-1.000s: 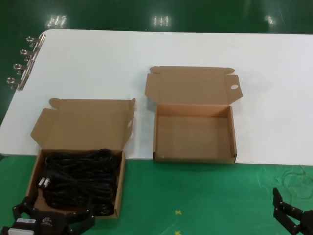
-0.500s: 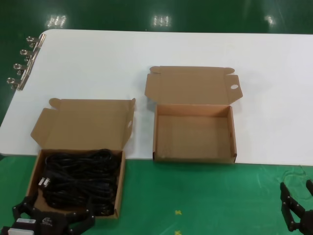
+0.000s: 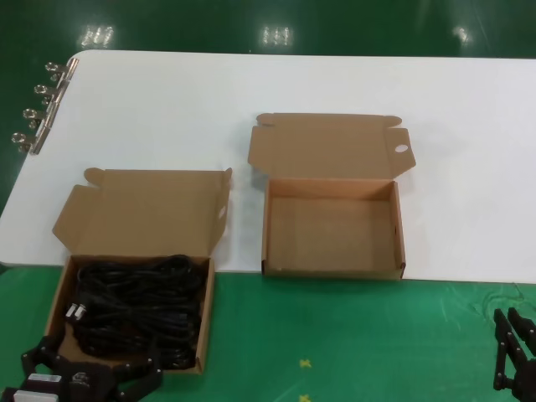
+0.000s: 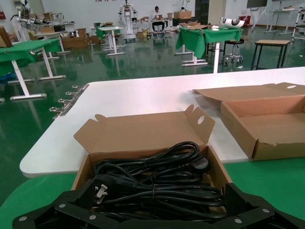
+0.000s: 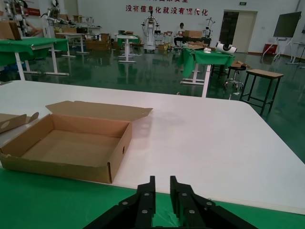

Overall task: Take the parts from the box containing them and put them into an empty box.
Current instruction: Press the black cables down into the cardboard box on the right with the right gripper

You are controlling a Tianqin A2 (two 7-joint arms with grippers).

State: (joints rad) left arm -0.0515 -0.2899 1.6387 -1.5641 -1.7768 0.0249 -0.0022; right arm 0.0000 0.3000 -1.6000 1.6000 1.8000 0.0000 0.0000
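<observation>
The parts, bundled black power cables, fill the left box, whose lid lies open. My left gripper hovers at that box's near edge, open wide, its fingers either side of the cables without touching them. The empty box sits to the right, with an oval hole in its lid flap. My right gripper is low at the far right over the green mat, fingers nearly together with nothing between them.
Both boxes straddle the front edge of the white table and the green mat. Several binder clips line the table's left edge. A bit of clear plastic lies by the right gripper.
My right gripper has stayed about where it was, and its fingers have drawn together. The left gripper and both boxes have not moved.
</observation>
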